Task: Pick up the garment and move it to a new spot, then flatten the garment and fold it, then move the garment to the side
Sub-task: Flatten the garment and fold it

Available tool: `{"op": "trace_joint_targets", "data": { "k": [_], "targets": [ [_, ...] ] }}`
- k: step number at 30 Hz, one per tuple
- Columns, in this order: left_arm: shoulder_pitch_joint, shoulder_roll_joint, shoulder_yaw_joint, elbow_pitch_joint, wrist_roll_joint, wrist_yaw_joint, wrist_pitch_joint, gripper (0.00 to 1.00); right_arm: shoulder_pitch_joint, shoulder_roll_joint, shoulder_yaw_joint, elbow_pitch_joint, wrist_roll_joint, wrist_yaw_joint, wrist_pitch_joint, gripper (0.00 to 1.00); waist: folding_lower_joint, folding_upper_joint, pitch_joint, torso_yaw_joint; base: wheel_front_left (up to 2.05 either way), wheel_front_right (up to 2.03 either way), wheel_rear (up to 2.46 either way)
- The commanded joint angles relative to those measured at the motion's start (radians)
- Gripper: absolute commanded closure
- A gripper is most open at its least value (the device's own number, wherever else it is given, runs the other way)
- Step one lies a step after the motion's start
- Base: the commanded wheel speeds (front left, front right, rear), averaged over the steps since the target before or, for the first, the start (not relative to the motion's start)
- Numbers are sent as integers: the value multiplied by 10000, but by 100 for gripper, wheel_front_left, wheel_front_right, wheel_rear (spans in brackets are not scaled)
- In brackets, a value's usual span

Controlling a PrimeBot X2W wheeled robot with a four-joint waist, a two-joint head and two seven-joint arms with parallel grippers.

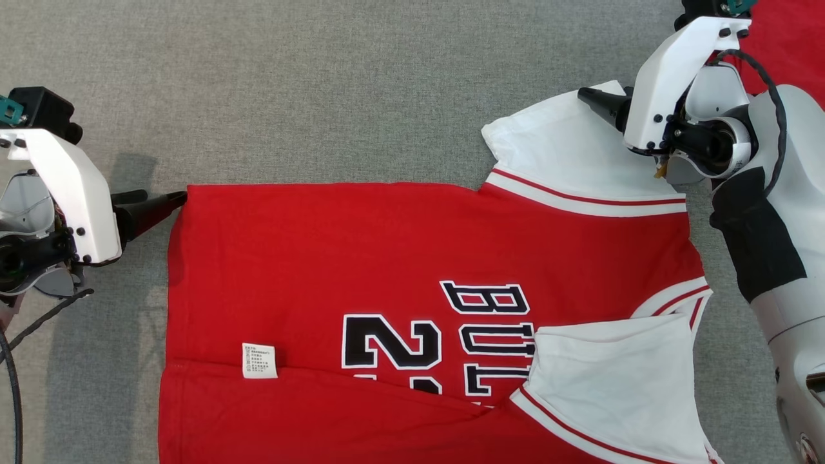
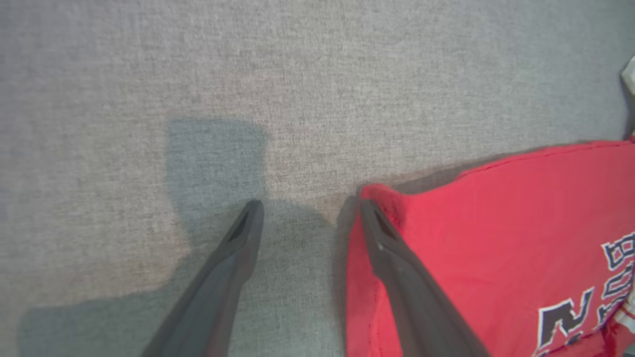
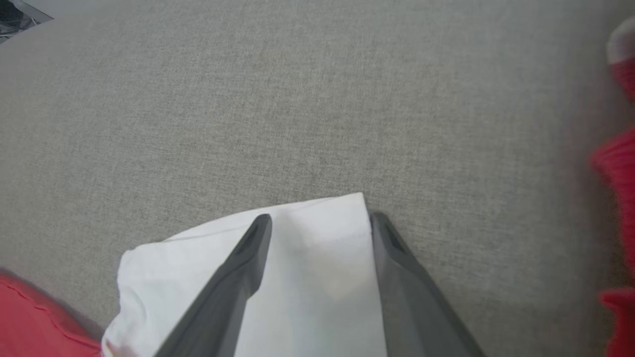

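The garment [image 1: 387,245] is a red jersey with white sleeves and dark lettering, spread on the grey surface, its near edge folded over. My left gripper [image 1: 166,196] is at its far left hem corner and is open. In the left wrist view that gripper [image 2: 310,206] has one finger over the red corner [image 2: 392,208] and the other over bare grey cloth. My right gripper [image 1: 590,100] hangs over the far white sleeve [image 1: 561,148]. In the right wrist view it [image 3: 320,218] is open, its fingers straddling the sleeve's end [image 3: 317,263]. Neither gripper holds anything.
A grey fabric surface [image 1: 322,84] stretches wide beyond the jersey. Another red cloth [image 1: 789,38] lies at the far right corner and also appears as red cloth [image 3: 617,163] at the right wrist view's right edge. A dark cable [image 1: 38,322] hangs by my left arm.
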Motion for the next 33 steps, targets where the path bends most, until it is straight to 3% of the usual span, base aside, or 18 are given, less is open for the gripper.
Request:
{"op": "trace_joint_targets", "data": {
  "k": [1, 11, 24, 25, 26, 27, 28, 29, 30, 33],
  "targets": [
    [-89, 16, -21, 4, -39, -14, 0, 0, -33, 38, 69, 122, 45, 4, -17, 0, 0, 0, -18, -13, 0, 0, 0],
    [-491, 51, 8, -17, -475, -15, -112, 0, -111, 146, 706, 703, 557, 4, 140, 0, 0, 0, 78, -29, 0, 0, 0],
    [-319, 191, -474, -387, -961, -16, 662, 0, -77, 270, 1392, 1079, 1231, 5, 424, 0, 0, 0, 85, -10, 0, 0, 0],
    [-336, 180, -507, -368, -982, -16, 733, 12, -80, 280, 1452, 1106, 1291, 5, 497, 17, 0, 0, 85, -15, 0, 0, 0],
    [-351, 162, -536, -352, -1036, -16, 789, 23, -90, 281, 1501, 1118, 1339, 5, 521, 49, 0, 0, 82, -20, 0, 0, 0],
    [-359, 146, -566, -335, -1071, -16, 860, 33, -93, 276, 1541, 1123, 1393, 5, 543, 52, 0, 0, 73, -24, 0, 0, 0],
    [-366, 138, -598, -330, -1077, -16, 932, 45, -93, 271, 1588, 1118, 1442, 5, 556, 85, 0, 0, 59, -28, 0, 0, 0],
    [-379, 142, -618, -326, -1073, -16, 980, 65, -88, 260, 1643, 1103, 1486, 5, 564, 100, 0, 0, 41, -29, 0, 0, 0],
    [-398, 149, -628, -325, -1063, -16, 977, 100, -89, 243, 1706, 1049, 1532, 5, 530, 100, 0, 0, 23, -30, 0, 0, 0],
    [-395, 136, -640, -304, -1058, -16, 876, 100, -38, 159, 1873, 825, 1738, 5, 347, 100, 0, 0, -49, -36, 0, 0, 0]
  ]
}}
